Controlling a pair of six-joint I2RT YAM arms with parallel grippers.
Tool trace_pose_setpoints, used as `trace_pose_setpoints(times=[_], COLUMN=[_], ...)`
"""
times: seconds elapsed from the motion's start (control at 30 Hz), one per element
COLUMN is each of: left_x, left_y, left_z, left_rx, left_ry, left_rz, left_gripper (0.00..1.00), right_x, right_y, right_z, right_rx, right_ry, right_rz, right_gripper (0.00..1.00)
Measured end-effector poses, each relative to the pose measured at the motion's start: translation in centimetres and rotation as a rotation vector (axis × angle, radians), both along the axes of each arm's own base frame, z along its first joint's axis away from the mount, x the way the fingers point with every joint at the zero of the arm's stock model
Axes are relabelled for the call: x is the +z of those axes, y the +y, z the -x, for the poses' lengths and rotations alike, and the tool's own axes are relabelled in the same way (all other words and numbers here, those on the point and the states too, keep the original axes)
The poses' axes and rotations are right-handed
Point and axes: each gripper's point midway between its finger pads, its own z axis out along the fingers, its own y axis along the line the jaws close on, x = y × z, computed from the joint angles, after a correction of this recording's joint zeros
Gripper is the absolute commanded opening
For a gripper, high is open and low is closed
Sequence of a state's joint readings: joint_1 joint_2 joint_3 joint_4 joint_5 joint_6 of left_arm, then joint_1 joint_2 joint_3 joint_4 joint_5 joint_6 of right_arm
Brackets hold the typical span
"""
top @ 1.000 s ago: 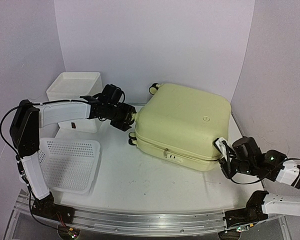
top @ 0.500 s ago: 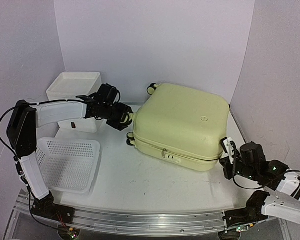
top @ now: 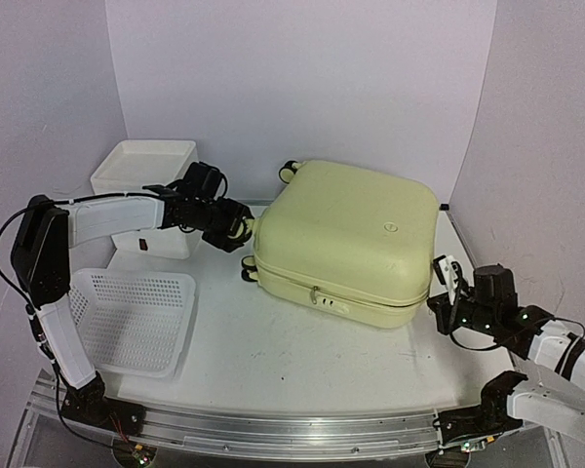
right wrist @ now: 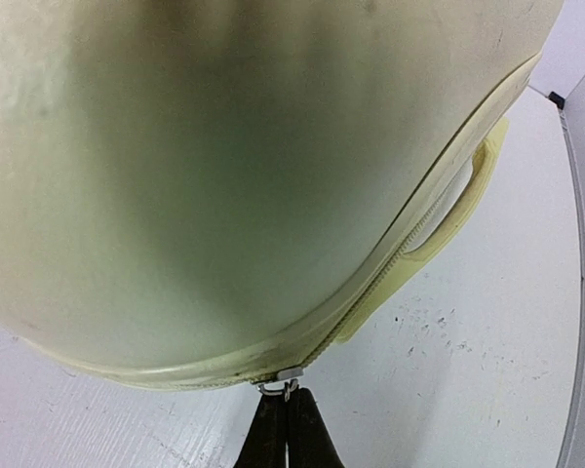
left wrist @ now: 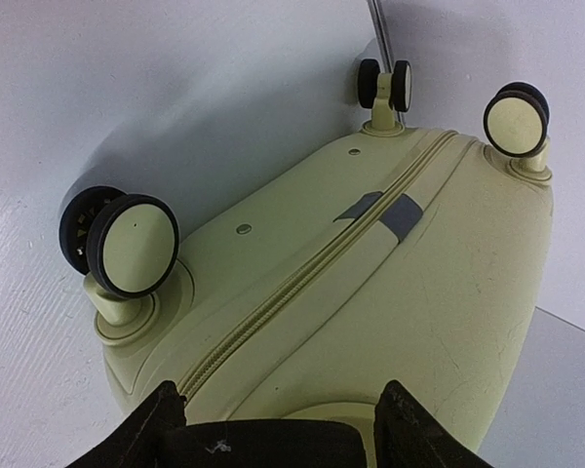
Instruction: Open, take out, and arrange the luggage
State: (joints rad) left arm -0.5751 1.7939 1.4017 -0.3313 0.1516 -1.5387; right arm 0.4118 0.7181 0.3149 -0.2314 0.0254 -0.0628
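Left hand (top: 237,230) is grasping the luggage (top: 346,239) at its wheeled end, fingers (left wrist: 166,414) standing apart on either side of a wheel. Right hand (right wrist: 285,405) is clenching fully, its tips pinching the zipper pull (right wrist: 287,378) at the opposite, right-hand corner. The white table (top: 273,361) is carrying everything. The luggage, pale yellow and closed, is lying flat on its broad side at the table's centre-right, its wheeled end pointing left. A white perforated basket (top: 127,317) is sitting at the near left, well apart from the luggage; a white box (top: 141,166) is standing behind it at the far left. Three black-and-yellow wheels (left wrist: 127,244) are showing in the left wrist view. A pale side handle (right wrist: 458,210) is showing beside the zipper seam.
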Motion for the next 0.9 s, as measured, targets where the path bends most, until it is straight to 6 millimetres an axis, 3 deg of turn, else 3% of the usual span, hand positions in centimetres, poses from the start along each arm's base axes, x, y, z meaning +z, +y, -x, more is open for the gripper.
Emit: trace_pose_setpoints(times=[0.23, 0.37, 0.9], left_x=[0.0, 0.0, 0.2], left_y=[0.3, 0.8, 1.7], left_z=[0.1, 0.0, -0.7], left_rx=[-0.009, -0.005, -0.051], left_ry=[0.001, 0.005, -0.036], left_rz=[0.001, -0.001, -0.034], left_gripper=[0.06, 0.05, 0.03], right_x=[-0.7, -0.1, 0.5], right_y=[-0.1, -0.2, 0.3], right_z=[-0.9, -2.3, -3.0], right_rx=[0.086, 0.122, 0.339], right_ry=[0.092, 0.115, 0.186], right_rz=[-0.161, -0.24, -0.072], right_gripper=[0.0, 0.0, 0.0])
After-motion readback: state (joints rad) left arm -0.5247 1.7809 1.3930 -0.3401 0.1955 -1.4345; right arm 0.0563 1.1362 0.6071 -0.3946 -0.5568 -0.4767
